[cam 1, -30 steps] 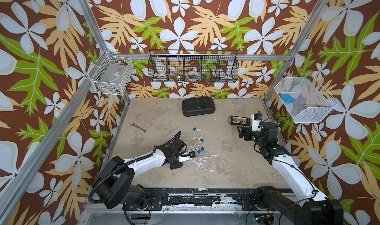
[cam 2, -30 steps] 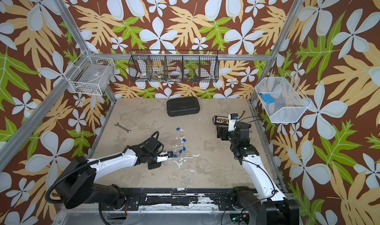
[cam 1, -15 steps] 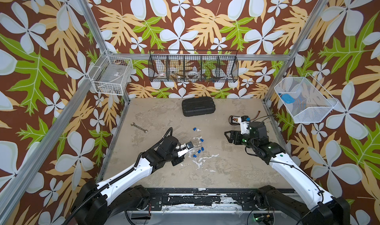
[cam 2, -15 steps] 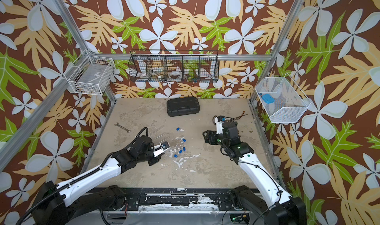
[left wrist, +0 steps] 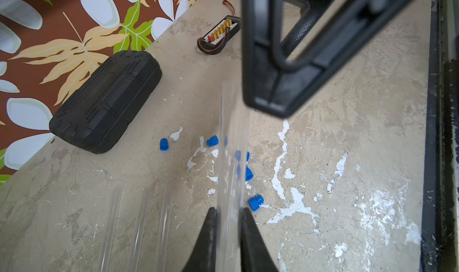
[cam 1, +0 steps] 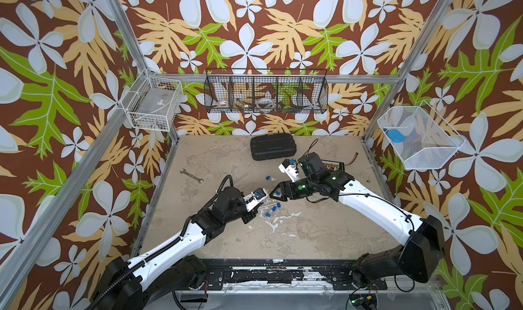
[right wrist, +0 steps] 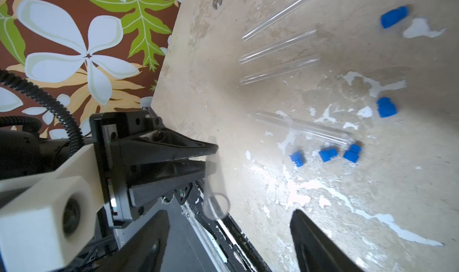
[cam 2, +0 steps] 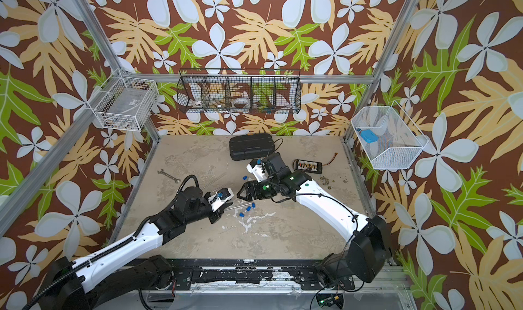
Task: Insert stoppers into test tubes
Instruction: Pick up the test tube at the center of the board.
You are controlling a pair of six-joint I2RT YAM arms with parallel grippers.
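Top views: the left gripper [cam 1: 259, 206] is seen closed on a clear test tube [cam 2: 238, 205], held well above the middle of the table [cam 1: 311, 237]. The right gripper [cam 1: 273, 195] is pointed at it from just beside, its jaws parted. Blue stoppers [cam 1: 274, 208] are scattered on the table under and near both grippers, and one more [cam 1: 268, 177] is seen nearer a black case [cam 1: 273, 146]. A wrench [cam 1: 192, 176] lies well apart, towards the left wall

Left wrist view: the test tube [left wrist: 232, 134] is pinched between the narrow fingers [left wrist: 211, 233] of the left gripper [left wrist: 229, 216], and the right gripper [left wrist: 273, 96] is seen close to its far end. Stoppers [left wrist: 164, 144] are spread on the table beyond, and other tubes [left wrist: 139, 221] are seen beside the gripper, blurred

Right wrist view: the right gripper [right wrist: 228, 216] is held wide, with nothing gripped between its fingers [right wrist: 318, 246]. The open mouth of the test tube [right wrist: 216, 205] is turned towards that gap. Three tubes [right wrist: 275, 47] lie flat near one another, and a fourth [right wrist: 303, 129] lies apart, with three stoppers [right wrist: 327, 154] just beside it
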